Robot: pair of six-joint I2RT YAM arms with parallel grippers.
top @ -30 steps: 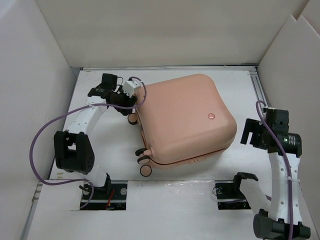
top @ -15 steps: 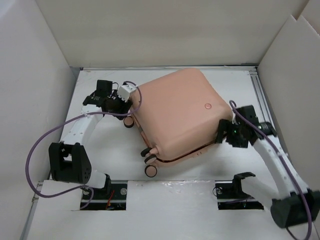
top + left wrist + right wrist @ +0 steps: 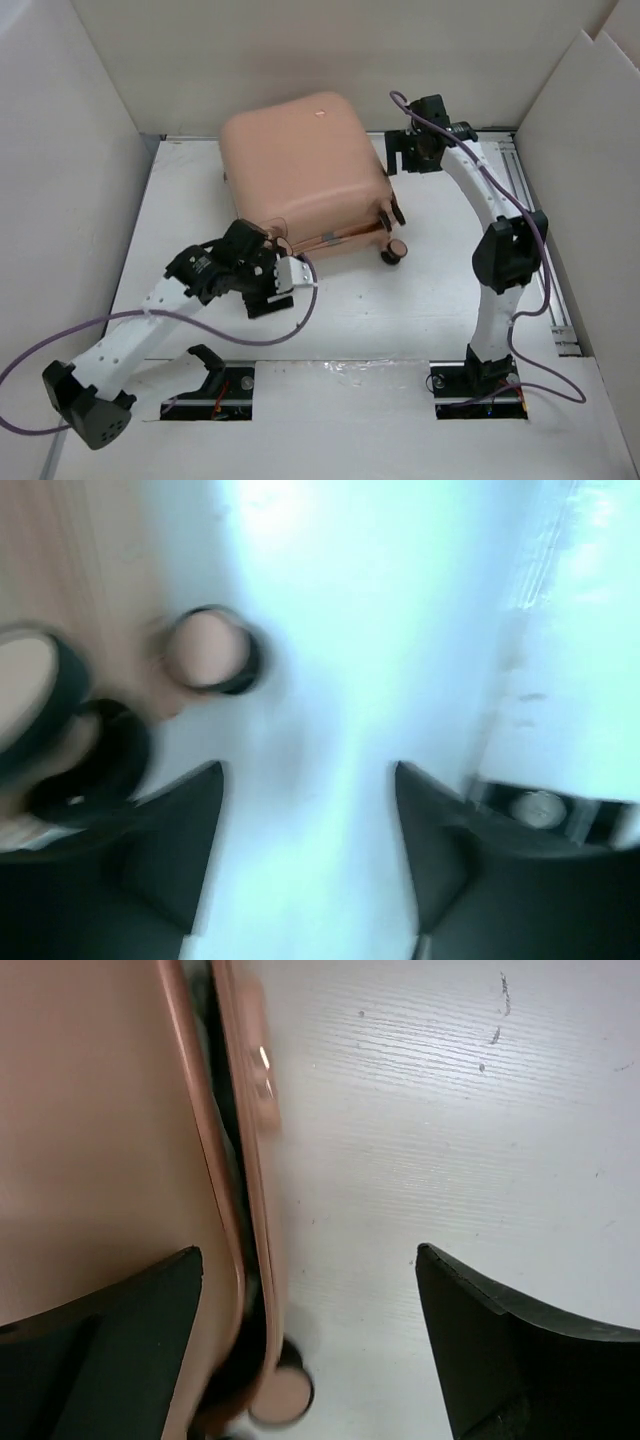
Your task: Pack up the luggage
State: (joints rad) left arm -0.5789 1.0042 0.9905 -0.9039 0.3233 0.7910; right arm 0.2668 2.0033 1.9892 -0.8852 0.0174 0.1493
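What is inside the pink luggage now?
The luggage is almost shut. The right wrist view shows only a narrow dark gap between its shells; whatever lies inside is covered.

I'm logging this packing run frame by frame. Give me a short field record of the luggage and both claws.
luggage: pink, far side of the view, shells nearly shut, thin dark gap at the seam
wheels: pointing near-right
left claw: open, empty, beside the wheels
right claw: open, over the seam edge
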